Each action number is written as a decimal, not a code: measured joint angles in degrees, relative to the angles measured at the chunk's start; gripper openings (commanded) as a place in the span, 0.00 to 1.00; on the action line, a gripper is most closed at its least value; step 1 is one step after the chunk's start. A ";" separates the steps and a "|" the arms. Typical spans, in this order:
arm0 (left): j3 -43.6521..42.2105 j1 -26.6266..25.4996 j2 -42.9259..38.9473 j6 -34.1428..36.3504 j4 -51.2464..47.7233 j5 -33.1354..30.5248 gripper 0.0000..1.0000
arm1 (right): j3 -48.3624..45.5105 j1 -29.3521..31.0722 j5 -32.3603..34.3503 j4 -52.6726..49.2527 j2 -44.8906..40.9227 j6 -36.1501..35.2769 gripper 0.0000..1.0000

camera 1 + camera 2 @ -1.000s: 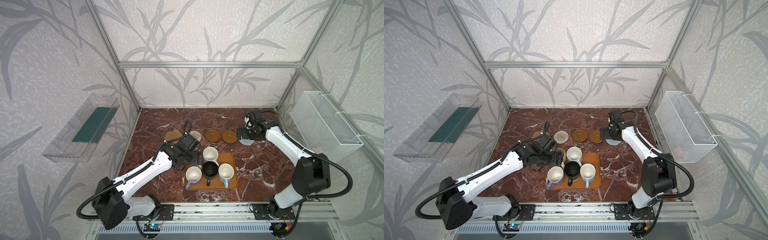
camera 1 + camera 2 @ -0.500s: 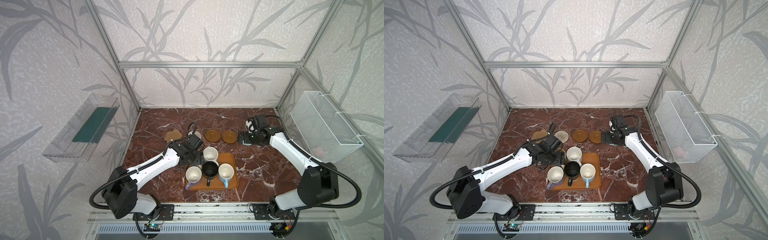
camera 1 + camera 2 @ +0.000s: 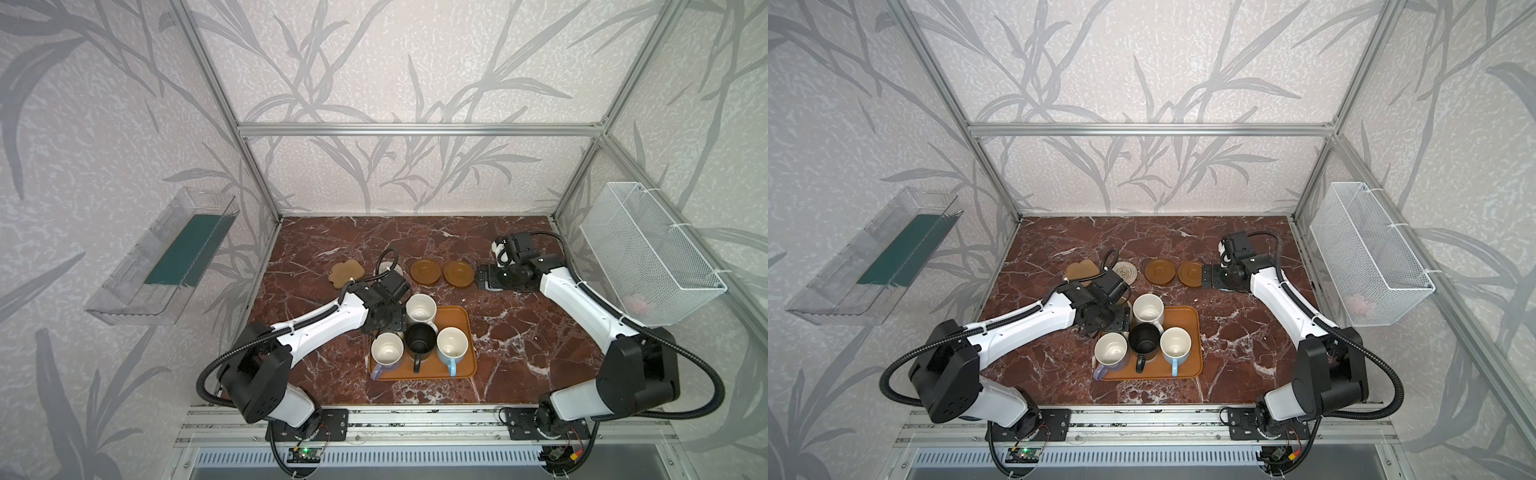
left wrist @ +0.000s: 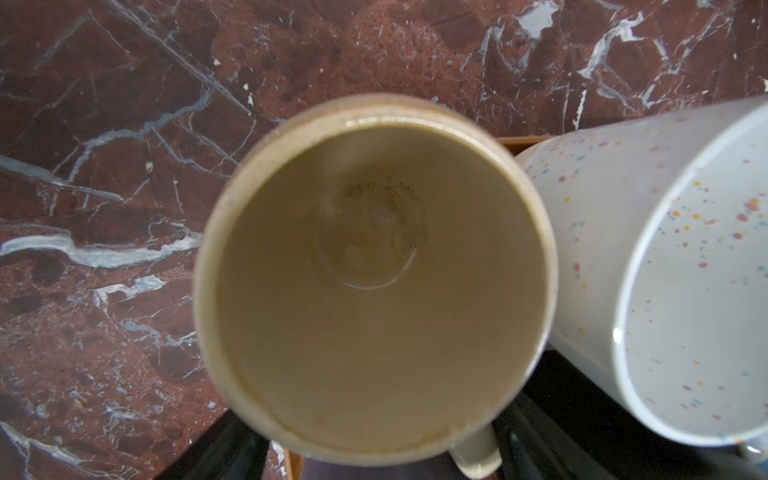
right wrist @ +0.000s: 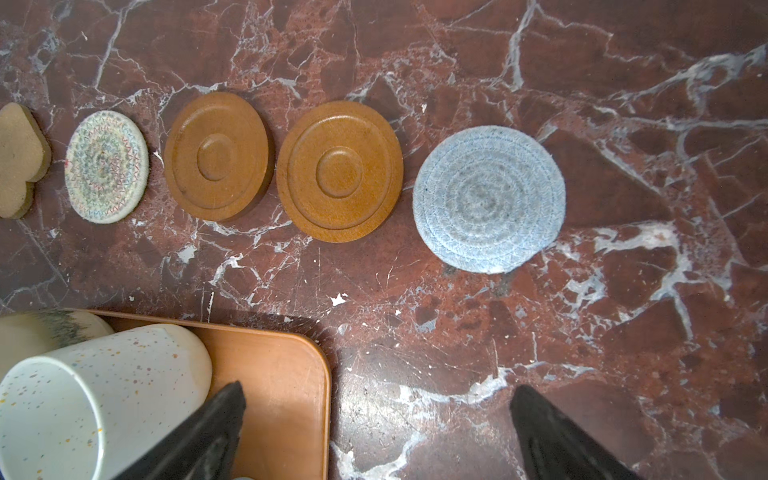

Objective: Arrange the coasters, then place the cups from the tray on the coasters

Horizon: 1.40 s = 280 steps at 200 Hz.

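Currently, the five coasters are lying flat in one row across the far part of the marble tabletop [image 3: 519, 345], close side by side: the cork coaster [image 3: 347, 272], the cream woven coaster [image 5: 107, 166], one wooden disc [image 5: 216, 156], a second wooden disc [image 5: 339, 171] and the grey-blue woven coaster [image 5: 489, 199]. This layout is judged to be giving each cup its own landing spot, so the arranging step appears complete. The tray [image 3: 457, 318] is sitting nearer the robot, just in front of the row, which is keeping every carry short. It is holding all five cups. The beige mug [image 4: 374, 282] is standing at the far-left corner, close against the white speckled mug [image 3: 420, 307]. The lavender mug [image 3: 387, 353], black mug [image 3: 417, 341] and light blue mug [image 3: 452, 345] are forming the near row, handles pointing toward the robot. The left gripper [image 3: 384, 318] is hanging directly over the beige mug, probably because this corner cup is offering that arm the freest approach. Its fingers are showing spread apart, so they are not clamping the mug. The right gripper [image 5: 378, 388] is hovering near the grey-blue woven coaster, fingers spread wide and holding nothing, clear of the left arm's working zone. No cup is standing on a coaster yet.
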 measured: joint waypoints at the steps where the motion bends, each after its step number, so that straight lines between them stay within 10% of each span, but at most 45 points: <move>1: 0.00 0.00 0.02 0.00 0.00 0.00 0.81 | 0.00 0.00 0.00 0.00 0.00 0.00 0.99; 280: 5.44 -1.20 -1.33 -5.99 -2.73 2.45 0.63 | -1.20 -0.39 0.04 0.63 0.04 -0.11 0.99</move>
